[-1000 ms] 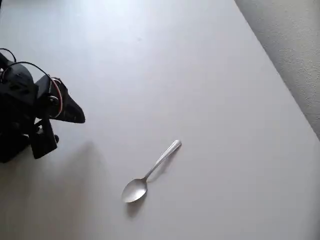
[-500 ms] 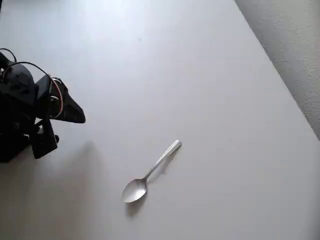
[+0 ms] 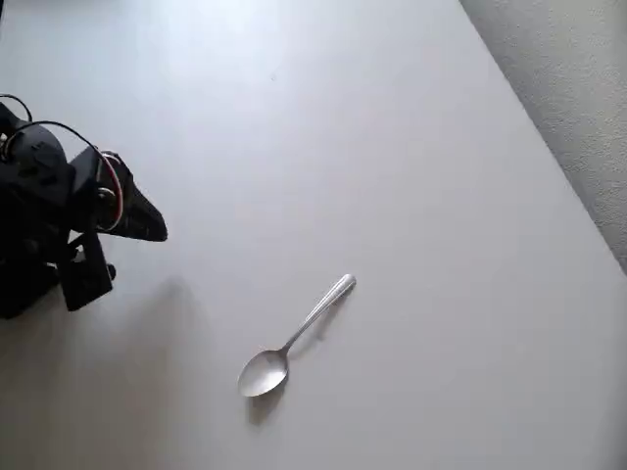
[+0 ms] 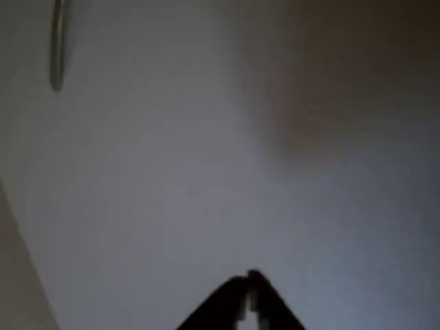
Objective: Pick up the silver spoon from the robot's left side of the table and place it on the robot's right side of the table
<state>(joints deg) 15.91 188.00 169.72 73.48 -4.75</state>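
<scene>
Spoon: we find the spoon (image 3: 294, 338) lying flat on the counter (image 3: 392, 176), low and near the middle of the overhead view, bowl toward the lower left, handle running up to the right. In the wrist view a slim blurred strip at the upper left (image 4: 58, 45) appears to be its handle.
Spoon contact: nothing touches it; bare counter lies all around it.
Gripper: we see the gripper (image 3: 157, 233) at the left of the overhead view, tip pointing right, well apart from the spoon. In the wrist view (image 4: 251, 282) its two tips meet at the bottom edge, so we record it as pressed together, holding nothing.
Arm: black body with cables at the far left edge of the overhead view.
Counter edge: a straight edge runs diagonally down the right side of the overhead view, with a grey textured surface (image 3: 578, 88) beyond it.
Open room: we note wide bare counter above and to the right of the spoon, and between the spoon and the gripper.
</scene>
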